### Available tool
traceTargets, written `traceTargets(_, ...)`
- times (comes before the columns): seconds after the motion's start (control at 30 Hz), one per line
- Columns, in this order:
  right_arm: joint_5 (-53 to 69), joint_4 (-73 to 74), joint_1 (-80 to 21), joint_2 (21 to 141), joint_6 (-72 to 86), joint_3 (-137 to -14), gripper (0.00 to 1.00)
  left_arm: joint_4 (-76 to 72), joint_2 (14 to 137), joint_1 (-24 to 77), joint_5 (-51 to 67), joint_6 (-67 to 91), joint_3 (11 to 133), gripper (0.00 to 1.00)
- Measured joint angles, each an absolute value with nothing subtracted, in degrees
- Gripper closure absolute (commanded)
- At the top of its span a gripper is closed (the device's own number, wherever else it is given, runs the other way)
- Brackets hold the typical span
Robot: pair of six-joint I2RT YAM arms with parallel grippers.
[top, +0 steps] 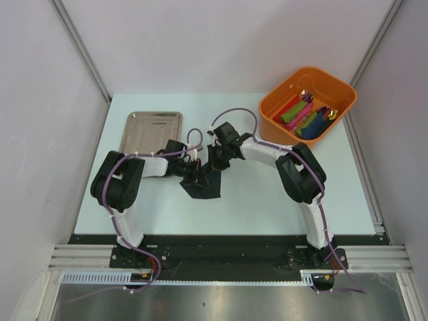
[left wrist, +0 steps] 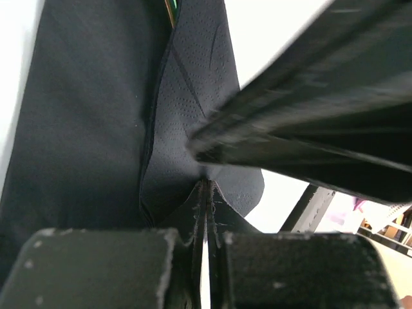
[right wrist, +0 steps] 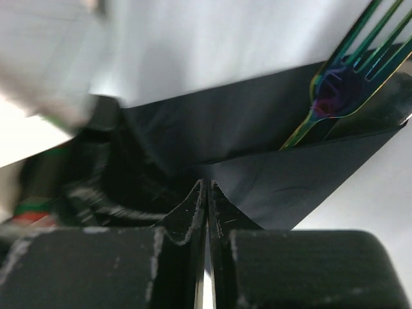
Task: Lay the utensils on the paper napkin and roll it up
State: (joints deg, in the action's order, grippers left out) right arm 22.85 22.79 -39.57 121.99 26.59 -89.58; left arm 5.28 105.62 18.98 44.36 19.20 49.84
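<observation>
The black paper napkin (top: 206, 188) lies in the middle of the table, partly folded over. My left gripper (top: 194, 175) and right gripper (top: 212, 164) meet over its middle, close together. In the left wrist view the left gripper (left wrist: 206, 185) is shut, pinching a raised flap of the napkin (left wrist: 193, 96); a sliver of utensil (left wrist: 169, 9) shows at the fold's top. In the right wrist view the right gripper (right wrist: 206, 185) is shut on the napkin's folded edge (right wrist: 302, 177). The iridescent fork (right wrist: 347, 77) lies under that fold, tines sticking out. Another shiny utensil shows beside the fork.
A steel tray (top: 151, 130) sits at the back left, just behind the left arm. An orange bin (top: 307, 104) with coloured rolled napkins and gold-tipped cutlery stands at the back right. The right gripper's finger (left wrist: 322, 109) crosses the left wrist view.
</observation>
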Motion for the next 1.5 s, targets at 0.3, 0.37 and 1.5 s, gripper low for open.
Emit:
traceTargets(0.3, 20.1, 24.1, -40.1, 124.6, 25.2, -89.5, 0.97, 5.0, 105.3, 19.0, 44.1, 19.0, 49.6, 0.98)
traceTargets(0.37, 19.9, 24.0, -40.2, 124.6, 24.7, -89.5, 0.97, 5.0, 105.2, 19.0, 44.1, 19.0, 49.5, 0.93)
traceTargets(1.5, 24.0, 23.4, -39.7, 122.6, 24.1, -88.4, 0.80, 5.3, 104.0, 20.4, 42.0, 19.0, 49.0, 0.91)
